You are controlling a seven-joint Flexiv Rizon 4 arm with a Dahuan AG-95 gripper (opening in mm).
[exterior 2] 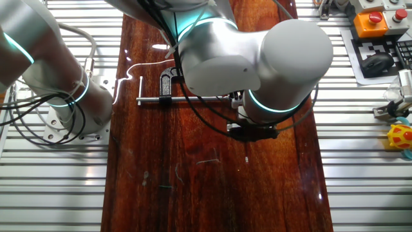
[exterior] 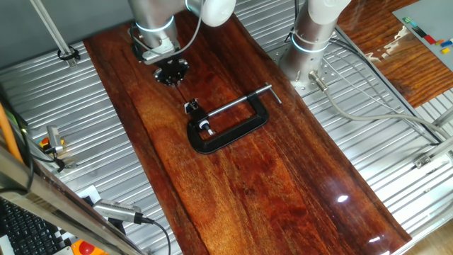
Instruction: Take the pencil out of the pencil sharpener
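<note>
The gripper (exterior: 171,71) hangs above the wooden surface (exterior: 283,177) near the pencil sharpener (exterior: 191,107) beside the clamp (exterior: 226,127), a pencil in its jaws.

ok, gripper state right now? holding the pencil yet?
Gripper: hangs above the wooden board, near the pencil sharpener; whether the fingers are open or closed cannot be told, and a pencil shows in them.
</note>
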